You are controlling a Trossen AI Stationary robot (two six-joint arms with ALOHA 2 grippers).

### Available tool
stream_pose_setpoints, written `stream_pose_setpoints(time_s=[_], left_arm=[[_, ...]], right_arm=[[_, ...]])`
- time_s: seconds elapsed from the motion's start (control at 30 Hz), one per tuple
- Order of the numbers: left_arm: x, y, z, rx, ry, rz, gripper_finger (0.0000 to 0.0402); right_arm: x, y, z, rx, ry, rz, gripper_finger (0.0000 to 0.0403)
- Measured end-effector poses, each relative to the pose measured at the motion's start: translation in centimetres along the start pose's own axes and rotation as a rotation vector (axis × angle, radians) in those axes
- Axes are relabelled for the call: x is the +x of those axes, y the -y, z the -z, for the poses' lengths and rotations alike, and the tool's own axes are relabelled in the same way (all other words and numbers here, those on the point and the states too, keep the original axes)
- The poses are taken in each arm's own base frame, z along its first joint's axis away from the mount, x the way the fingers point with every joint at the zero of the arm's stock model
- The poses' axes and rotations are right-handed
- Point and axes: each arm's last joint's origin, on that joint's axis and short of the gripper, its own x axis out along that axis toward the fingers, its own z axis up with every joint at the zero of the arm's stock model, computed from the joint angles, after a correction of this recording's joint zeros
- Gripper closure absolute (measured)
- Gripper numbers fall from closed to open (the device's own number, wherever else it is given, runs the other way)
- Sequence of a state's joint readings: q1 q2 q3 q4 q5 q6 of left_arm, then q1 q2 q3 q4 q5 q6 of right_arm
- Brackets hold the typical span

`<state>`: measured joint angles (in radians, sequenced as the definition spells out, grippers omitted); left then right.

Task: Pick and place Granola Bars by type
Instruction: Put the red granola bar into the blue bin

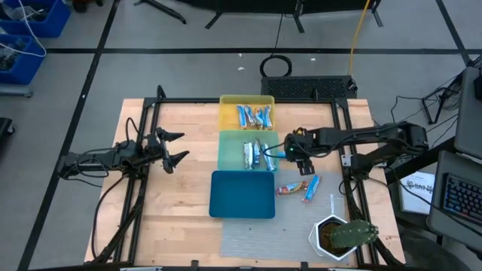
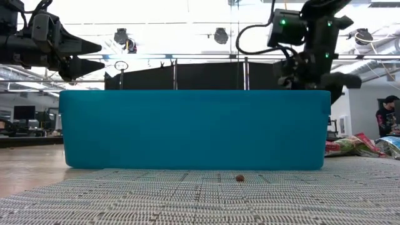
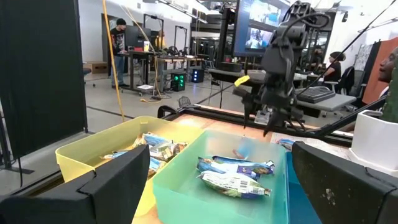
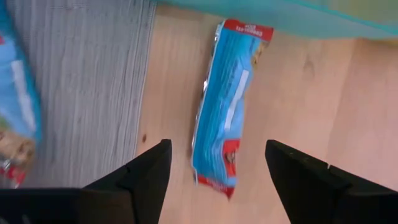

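Several granola bars lie in the yellow tray (image 1: 226, 102) and the green tray (image 1: 226, 150); both also show in the left wrist view, as the yellow tray (image 3: 81, 149) and the green tray (image 3: 180, 174). Two more bars lie on the table, one red-orange (image 1: 288, 189) and one blue (image 1: 311, 188). My right gripper (image 1: 303, 159) (image 4: 217, 168) hangs open above a blue bar with red ends (image 4: 227, 106), which lies flat on the wood beside the green tray; its fingers stand apart from the bar. My left gripper (image 1: 183, 147) (image 3: 221, 152) waits open, raised over the table's left part.
The blue tray (image 1: 242, 194) (image 2: 194, 128) sits nearest the table's front edge on a grey mat (image 1: 256, 241). A white pot with a cactus (image 1: 335, 237) stands at the near right corner. Bare wood lies between my left gripper and the trays. People work in the room behind.
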<state>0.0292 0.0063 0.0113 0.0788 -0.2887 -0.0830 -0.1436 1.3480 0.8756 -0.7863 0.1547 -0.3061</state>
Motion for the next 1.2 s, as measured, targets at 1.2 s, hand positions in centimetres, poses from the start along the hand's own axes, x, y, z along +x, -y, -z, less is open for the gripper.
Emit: stream_pose_setpoints(time_s=[1.2], left_arm=[[0.0,0.0,0.0,0.000,-0.001,0.008,0.0009]], right_arm=[[6.2,1.2,-0.2,0.099,0.013,-0.060,0.0259]])
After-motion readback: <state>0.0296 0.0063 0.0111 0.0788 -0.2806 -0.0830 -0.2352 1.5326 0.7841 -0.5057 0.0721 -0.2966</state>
